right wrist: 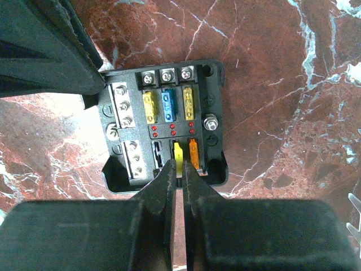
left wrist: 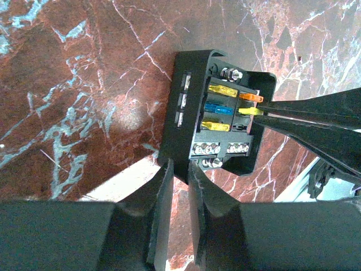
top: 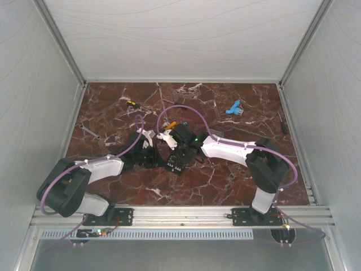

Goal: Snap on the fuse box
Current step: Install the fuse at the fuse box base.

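Surface [top: 225, 182]: red-brown marble.
Fuse box [right wrist: 169, 131]: lid off, mid-surface between both arms.
Left gripper [left wrist: 180, 169]: clamped on the box's corner.
Right gripper [right wrist: 181, 171]: pinching a yellow fuse [right wrist: 177, 152] at its slot.
Technique: push straight down, with the box held firm.

Small black square plastic fuse box [right wrist: 166, 131], partly hidden
The left gripper [left wrist: 180, 166] covers one corner; overhead, its inside is too small to tell.

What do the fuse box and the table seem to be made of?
Fuse box: probably moulded black plastic, matte, with sharp edges. Table: red marble or a marble-look sheet, glossy, with white veins and glare.
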